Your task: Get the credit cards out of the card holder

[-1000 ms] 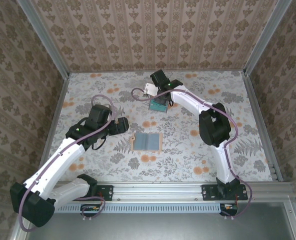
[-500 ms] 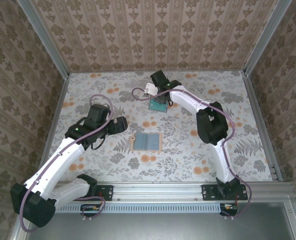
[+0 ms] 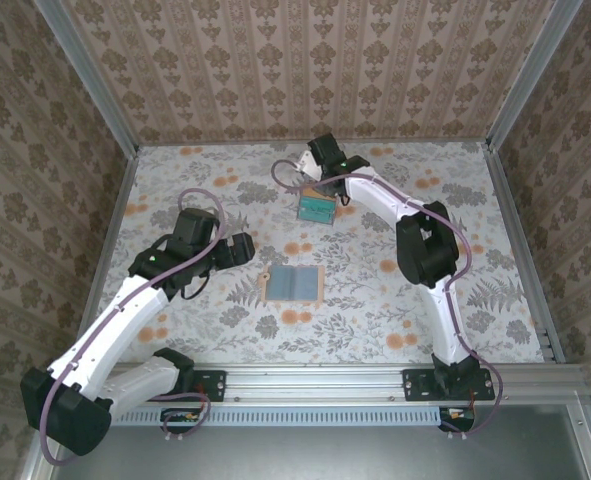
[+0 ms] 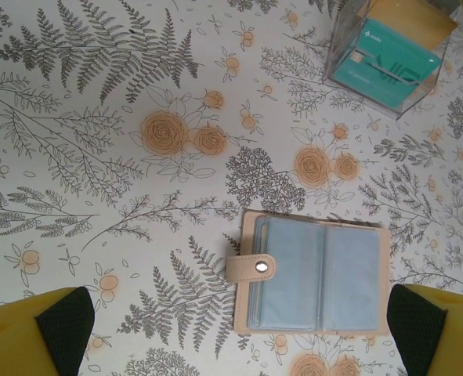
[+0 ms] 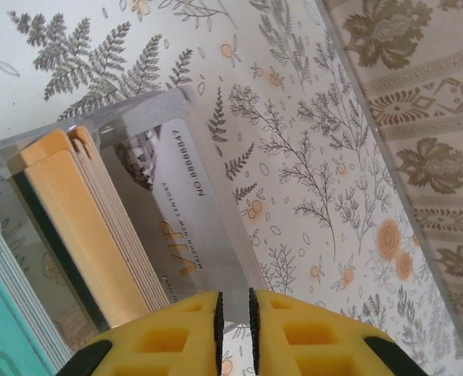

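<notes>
We're seeing the holder (image 4: 317,270) lying open & flat mid-table (image 4: 98,141), grey-blue panels facing up, tan edging round them, snap tab (image 4: 251,268) sticking out on one side. The cards are sitting in a clear box (image 3: 315,208) well apart from the holder, toward the far wall. In it, a teal card (image 4: 384,66) is showing face-on thru the box wall, orange cards (image 5: 82,227) are standing stacked on edge, and a white card (image 5: 176,211) w/ "VIP" print is sitting just beside them.

L gripper (image 4: 239,325) is hovering near the holder, on its left, jaws spread wide w/ nothing between them. R gripper (image 5: 235,313) is hanging at the box's far side, close over the white card. Its yellow fingers (image 5: 176,337) are standing nearly together w/ only a thin slit between, and we're seeing nothing gripped in it.
</notes>
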